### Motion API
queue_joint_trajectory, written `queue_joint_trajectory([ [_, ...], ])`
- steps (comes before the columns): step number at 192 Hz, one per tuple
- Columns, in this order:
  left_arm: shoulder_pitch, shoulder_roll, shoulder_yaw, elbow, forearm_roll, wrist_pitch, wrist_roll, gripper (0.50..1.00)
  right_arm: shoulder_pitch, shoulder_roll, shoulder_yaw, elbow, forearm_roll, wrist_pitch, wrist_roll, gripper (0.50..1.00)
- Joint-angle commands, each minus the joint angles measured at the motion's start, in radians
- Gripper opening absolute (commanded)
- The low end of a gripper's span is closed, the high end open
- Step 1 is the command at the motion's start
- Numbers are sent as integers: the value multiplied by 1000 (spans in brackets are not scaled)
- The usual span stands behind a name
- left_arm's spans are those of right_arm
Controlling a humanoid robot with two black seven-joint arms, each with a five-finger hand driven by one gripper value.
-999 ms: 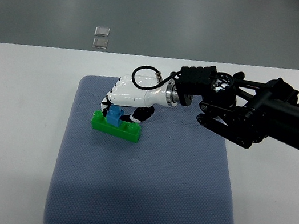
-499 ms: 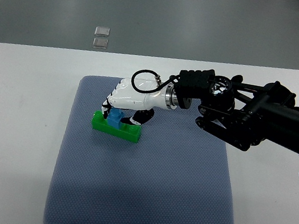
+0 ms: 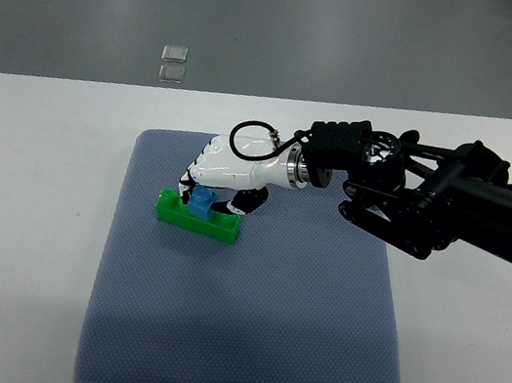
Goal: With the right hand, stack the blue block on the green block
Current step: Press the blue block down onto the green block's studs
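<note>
A long green block lies on the left part of the blue-grey mat. A small blue block sits on top of it, near its middle. My right hand, white with black fingertips, reaches in from the right and hovers low over both blocks. Its fingers curl down around the blue block, with the thumb on the block's right side. The hand leaves the blue block's top in view. The left arm does not show.
The mat lies on a white table whose front edge runs along the bottom of the picture. My black right forearm crosses the table's right half. Two small clear squares lie on the floor beyond the table.
My right hand and the blue block have shifted slightly to the right along the green block. The blue block has settled lower onto it and shows more clearly below the fingers.
</note>
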Motion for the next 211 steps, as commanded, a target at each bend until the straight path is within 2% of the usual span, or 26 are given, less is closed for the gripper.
queue_joint_trajectory([
  [1,0,0,0,0,0,0,0,1000,0,0,0,-3,0,1,-1,578],
  [211,0,0,0,0,-1,0,0,1000,-38,24,3,-39,0,-2,-3,578],
])
